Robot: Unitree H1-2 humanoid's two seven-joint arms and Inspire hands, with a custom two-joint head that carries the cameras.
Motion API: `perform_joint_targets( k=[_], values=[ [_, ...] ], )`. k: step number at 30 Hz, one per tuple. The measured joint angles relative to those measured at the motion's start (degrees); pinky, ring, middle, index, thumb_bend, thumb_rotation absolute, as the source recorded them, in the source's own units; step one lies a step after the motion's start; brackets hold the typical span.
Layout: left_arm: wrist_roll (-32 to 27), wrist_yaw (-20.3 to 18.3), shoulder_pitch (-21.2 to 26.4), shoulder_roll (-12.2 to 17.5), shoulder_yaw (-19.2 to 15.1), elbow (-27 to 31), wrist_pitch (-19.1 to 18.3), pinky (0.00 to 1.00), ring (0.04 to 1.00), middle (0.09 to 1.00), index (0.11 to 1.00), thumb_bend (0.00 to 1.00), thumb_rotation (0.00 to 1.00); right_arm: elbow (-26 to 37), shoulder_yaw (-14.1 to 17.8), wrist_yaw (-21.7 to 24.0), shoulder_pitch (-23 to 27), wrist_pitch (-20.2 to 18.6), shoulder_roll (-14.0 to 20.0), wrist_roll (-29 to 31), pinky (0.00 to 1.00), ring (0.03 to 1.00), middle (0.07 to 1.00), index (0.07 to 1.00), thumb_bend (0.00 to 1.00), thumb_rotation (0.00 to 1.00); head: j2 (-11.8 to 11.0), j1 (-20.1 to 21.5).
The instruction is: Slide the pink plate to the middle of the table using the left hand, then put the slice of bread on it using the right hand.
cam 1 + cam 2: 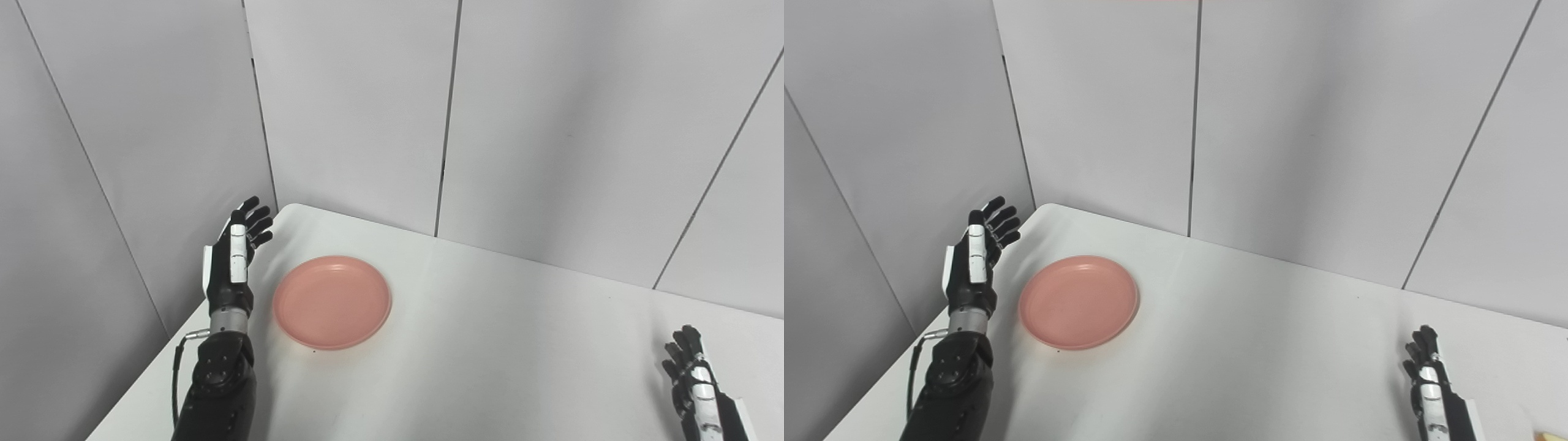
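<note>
Both hands empty (left (231,260), right (695,380)), fingers apart, white table (490,343), pink plate (332,302), grey panels (355,104).

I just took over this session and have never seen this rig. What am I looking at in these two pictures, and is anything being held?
Both pictures come from two cameras side by side on the robot's head, looking down at a white table. The black-and-white shapes rising from the bottom edge are its two arms. The left hand stands open beside the pink plate, not touching it. The right hand waits at the table's near right side, holding nothing. The plate is empty and sits toward the left. A pale corner at the right eye view's bottom right edge may be the bread; too little shows to tell.
</note>
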State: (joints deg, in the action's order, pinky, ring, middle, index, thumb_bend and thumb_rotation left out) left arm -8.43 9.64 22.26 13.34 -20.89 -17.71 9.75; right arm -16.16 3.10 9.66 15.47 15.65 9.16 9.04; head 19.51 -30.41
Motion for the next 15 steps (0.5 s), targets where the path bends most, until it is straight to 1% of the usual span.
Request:
perform_joint_targets(
  k=[3,7,11,15],
  values=[
    [-0.64,-0.35,-0.08,0.75,0.0,-0.7,-0.19,0.74,0.772,0.778,0.774,0.84,1.0,0.18,0.0,0.0,-0.15,-0.02,-0.03,0.04,1.0,1.0,1.0,1.0,0.64,0.97,-0.09,-0.18],
    [-1.15,-0.49,-0.46,1.17,0.38,-1.33,-0.83,0.77,0.787,0.793,0.788,0.85,1.0,0.26,0.03,-0.01,-0.19,-0.24,-0.05,0.13,1.0,1.0,1.0,1.0,0.64,0.96,-0.09,-0.26],
    [-3.19,-2.87,-0.56,1.5,0.8,-2.57,-2.09,0.79,0.8,0.799,0.798,0.85,1.0,0.34,0.03,-0.04,-0.2,-0.44,-0.09,0.2,1.0,1.0,1.0,1.0,0.65,0.96,-0.09,-0.44],
    [-3.66,-4.02,-0.56,1.52,1.53,-3.5,-2.8,0.84,0.839,0.83,0.818,0.88,1.0,0.36,0.03,0.04,-0.21,-0.57,-0.08,0.31,1.0,1.0,1.0,1.0,0.66,0.96,0.0,-0.44]
  ],
)
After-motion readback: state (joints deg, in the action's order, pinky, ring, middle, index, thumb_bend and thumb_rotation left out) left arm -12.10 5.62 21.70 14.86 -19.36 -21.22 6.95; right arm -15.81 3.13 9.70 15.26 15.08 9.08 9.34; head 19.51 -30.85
